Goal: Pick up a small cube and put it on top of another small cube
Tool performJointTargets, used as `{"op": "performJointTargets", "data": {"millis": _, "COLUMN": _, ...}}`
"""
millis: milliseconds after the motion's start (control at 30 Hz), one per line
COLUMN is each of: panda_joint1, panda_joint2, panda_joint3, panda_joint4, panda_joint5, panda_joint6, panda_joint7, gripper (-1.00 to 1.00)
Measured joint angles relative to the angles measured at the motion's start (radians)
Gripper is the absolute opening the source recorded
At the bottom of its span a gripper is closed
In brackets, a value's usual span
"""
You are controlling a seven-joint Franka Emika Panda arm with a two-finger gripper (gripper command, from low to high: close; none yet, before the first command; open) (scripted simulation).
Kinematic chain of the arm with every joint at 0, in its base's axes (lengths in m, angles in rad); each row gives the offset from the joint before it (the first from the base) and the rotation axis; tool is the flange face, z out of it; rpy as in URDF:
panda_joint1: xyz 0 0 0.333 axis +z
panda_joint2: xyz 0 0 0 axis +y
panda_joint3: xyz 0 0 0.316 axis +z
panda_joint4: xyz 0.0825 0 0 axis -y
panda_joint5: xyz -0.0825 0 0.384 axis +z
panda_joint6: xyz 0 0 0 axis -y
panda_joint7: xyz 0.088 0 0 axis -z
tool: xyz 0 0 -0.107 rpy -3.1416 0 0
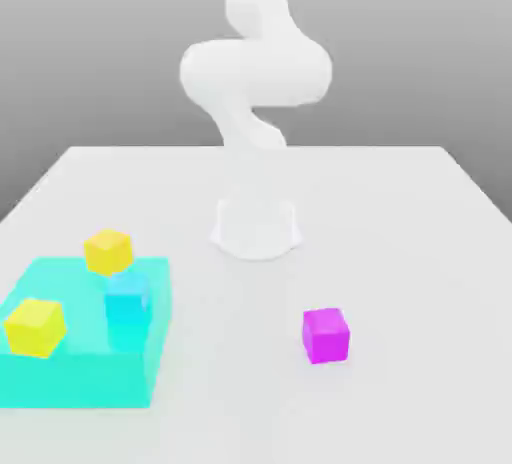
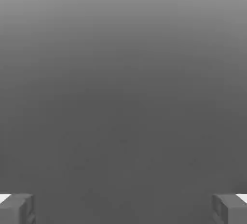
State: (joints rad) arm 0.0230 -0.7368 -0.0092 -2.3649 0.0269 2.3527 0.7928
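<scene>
I have not started the pick yet: my gripper (image 2: 123, 208) is spread wide with nothing in it, looking at plain grey. The small purple cube (image 1: 326, 335) sits alone on the white table (image 1: 400, 252), well apart from the big cyan block (image 1: 60, 377) with the two yellow cubes (image 1: 108, 250). Next I must bring the hand down over it, though I can't quite tell how high the hand is.

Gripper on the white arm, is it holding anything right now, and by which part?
Nothing is held. The gripper is open with nothing between its fingers; the small magenta cube sits alone on the white table.
</scene>
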Motion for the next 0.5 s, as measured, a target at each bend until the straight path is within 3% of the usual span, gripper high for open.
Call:
{"op": "performJointTargets", "data": {"millis": 233, "panda_joint1": 0.078, "panda_joint2": 0.218, "panda_joint3": 0.011, "panda_joint4": -0.21, "panda_joint5": 0.073, "panda_joint6": 0.174, "panda_joint7": -0.013, "gripper": 0.0}}
{"op": "performJointTargets", "data": {"millis": 500, "panda_joint1": 0.158, "panda_joint2": 0.492, "panda_joint3": 0.093, "panda_joint4": -0.468, "panda_joint5": 0.099, "panda_joint6": 0.396, "panda_joint7": 0.023, "gripper": 0.0}}
